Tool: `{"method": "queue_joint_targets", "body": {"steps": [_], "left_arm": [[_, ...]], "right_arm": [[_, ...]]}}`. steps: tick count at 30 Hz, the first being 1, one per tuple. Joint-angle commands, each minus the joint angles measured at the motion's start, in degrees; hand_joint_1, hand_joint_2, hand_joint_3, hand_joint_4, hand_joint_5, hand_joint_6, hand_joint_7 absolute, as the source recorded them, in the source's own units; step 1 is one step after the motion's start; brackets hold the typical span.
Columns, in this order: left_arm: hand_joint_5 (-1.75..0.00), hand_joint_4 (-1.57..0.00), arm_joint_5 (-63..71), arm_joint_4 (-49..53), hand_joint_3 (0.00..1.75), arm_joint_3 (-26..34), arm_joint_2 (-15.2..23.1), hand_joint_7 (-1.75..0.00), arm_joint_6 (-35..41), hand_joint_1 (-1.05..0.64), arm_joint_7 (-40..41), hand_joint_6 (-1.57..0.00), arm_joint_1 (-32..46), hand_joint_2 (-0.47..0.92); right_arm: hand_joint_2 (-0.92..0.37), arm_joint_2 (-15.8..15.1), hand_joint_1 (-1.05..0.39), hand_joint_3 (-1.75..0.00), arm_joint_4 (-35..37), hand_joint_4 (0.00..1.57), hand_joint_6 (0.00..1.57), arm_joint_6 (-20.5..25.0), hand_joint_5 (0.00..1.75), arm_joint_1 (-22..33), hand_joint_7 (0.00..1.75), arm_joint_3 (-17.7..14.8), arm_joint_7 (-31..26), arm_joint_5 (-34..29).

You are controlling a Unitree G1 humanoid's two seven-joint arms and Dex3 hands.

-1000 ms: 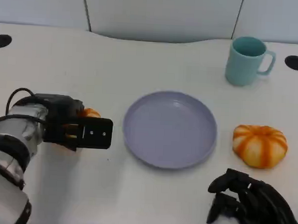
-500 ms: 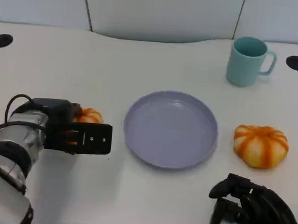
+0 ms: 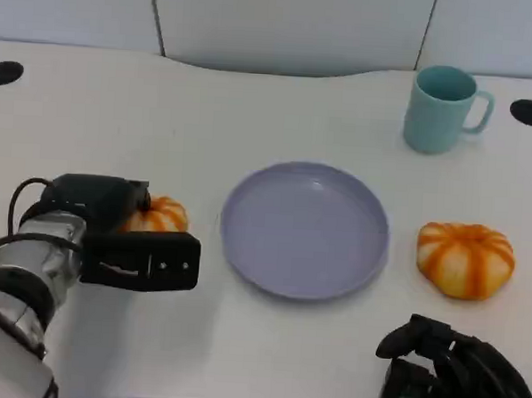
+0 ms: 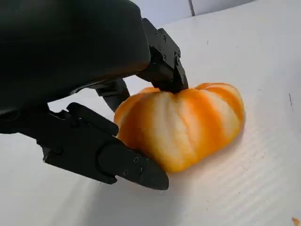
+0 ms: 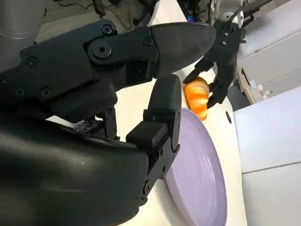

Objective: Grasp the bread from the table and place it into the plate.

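- Fingers (image 4: 117,162) of the left hand (image 3: 130,236) close around the bread (image 3: 158,216), which sits on the table (image 3: 253,109) left of the plate (image 3: 305,228) and is half hidden in the head view.
- Right hand (image 3: 453,374), cut off at the near right edge, curls in, holding nothing.
- Another orange bun (image 3: 464,259) lies right of the plate.

The white table (image 3: 252,118) carries a lavender plate (image 3: 305,228) near its middle, a teal mug (image 3: 442,108) toward the far right corner (handle turned to the right edge), one orange-striped bread (image 3: 464,258) right of the plate, another bread (image 3: 158,216) left of it.
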Motion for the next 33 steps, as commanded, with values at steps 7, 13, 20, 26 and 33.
{"method": "queue_joint_targets", "body": {"steps": [7, 13, 20, 26, 33], "left_arm": [[-1.75, -0.71, 0.31, 0.72, 0.03, 0.05, 1.07, -1.74, -0.49, -0.26, 7.03, -0.5, 2.03, 0.91], [-1.35, -0.69, 0.02, 0.61, 0.08, 0.46, 1.27, -1.08, -0.82, -0.22, 7.27, -0.68, 1.86, 0.92], [-1.74, -0.68, -1.63, 0.46, 0.17, 2.51, 1.75, -1.74, -2.04, -0.13, 5.8, -0.51, 1.48, 0.92], [-1.75, -0.7, -3.44, -0.39, 0.17, 4.83, 3.23, -1.75, -4.69, -0.1, 6.15, -0.52, 0.43, 0.91], [-1.75, -0.72, -5.65, -1.61, 0.14, 7.31, 4.38, -1.75, -7.7, -0.1, 6.9, -0.51, -1.3, 0.89]], "right_arm": [[-0.92, -0.8, -0.51, -0.3, -1.51, 0.58, 0.63, 3.23, 1.51, 2.76, 1.06, 0.05, -1.87, -0.64], [-0.92, -0.72, -0.51, -0.31, -1.05, 0.56, 0.62, 2.32, 1.51, 2.68, 1.06, 0.15, -1.44, -0.62], [-0.92, -0.47, -0.51, -0.29, -0.54, 0.57, 0.63, 2.56, 1.51, 2.44, 1.06, 0.07, -1.66, -0.36], [-0.92, -0.38, -0.52, -0.29, 0.35, 0.57, 0.64, 1.36, 1.51, 1.92, 1.06, 0.28, -1.45, -0.88], [-0.92, 0.13, -0.51, -0.28, 0.98, 0.57, 0.63, 2.0, 1.5, 1.41, 1.06, 0.2, -1.73, -0.26]]}}
